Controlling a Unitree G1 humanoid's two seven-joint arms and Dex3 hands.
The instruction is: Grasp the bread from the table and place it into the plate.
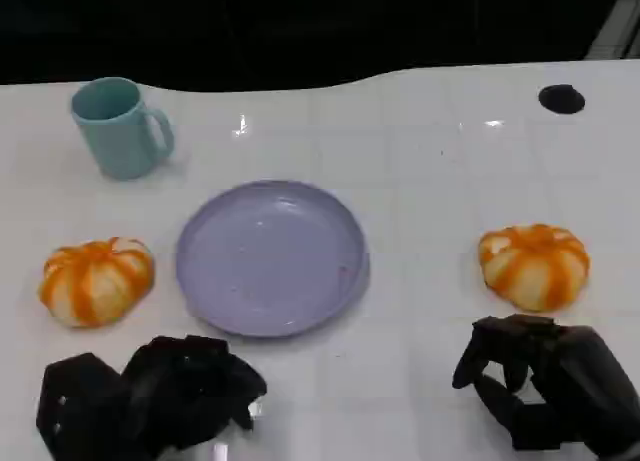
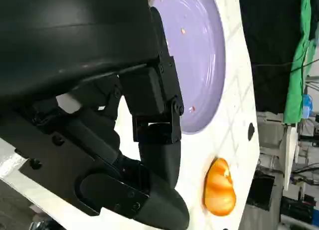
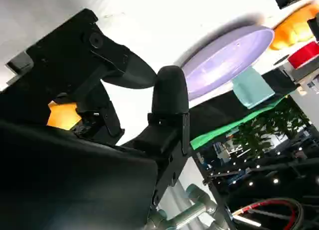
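Head view: plate between 2 unlabelled breads.

Two orange-striped round bread rolls lie on the white counter, flanking the empty lavender plate.

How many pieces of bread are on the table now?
2. One bread lies left of the plate, near the left hand; the other bread lies right of it, before the right hand.
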